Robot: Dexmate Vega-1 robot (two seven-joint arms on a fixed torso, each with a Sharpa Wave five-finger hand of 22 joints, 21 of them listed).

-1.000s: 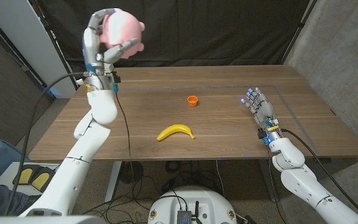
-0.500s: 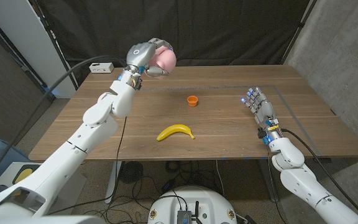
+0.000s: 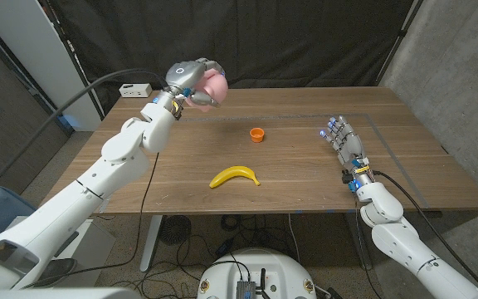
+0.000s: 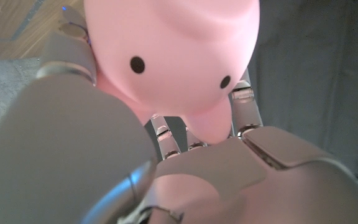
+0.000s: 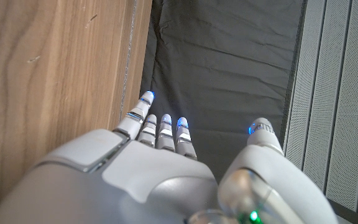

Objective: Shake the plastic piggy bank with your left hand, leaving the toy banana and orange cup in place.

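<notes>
Above the table's (image 3: 305, 158) far left corner, we see our left hand (image 3: 187, 80) grasping the pink piggy bank (image 3: 212, 84), well behind the orange cup (image 3: 257, 134) and banana (image 3: 234, 176). Our right hand (image 3: 343, 141) waits empty, fingers extended. No readable writing.

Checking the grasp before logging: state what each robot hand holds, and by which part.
The left robot hand grips the pink piggy bank around its body, fingers wrapped behind it, face outward. The right robot hand holds nothing, fingers extended.

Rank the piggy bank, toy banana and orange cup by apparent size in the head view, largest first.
1. piggy bank, partly covered by the left hand and farther away, so this ranking over the banana is unsure.
2. toy banana, long but thin.
3. orange cup, clearly smallest.
</notes>
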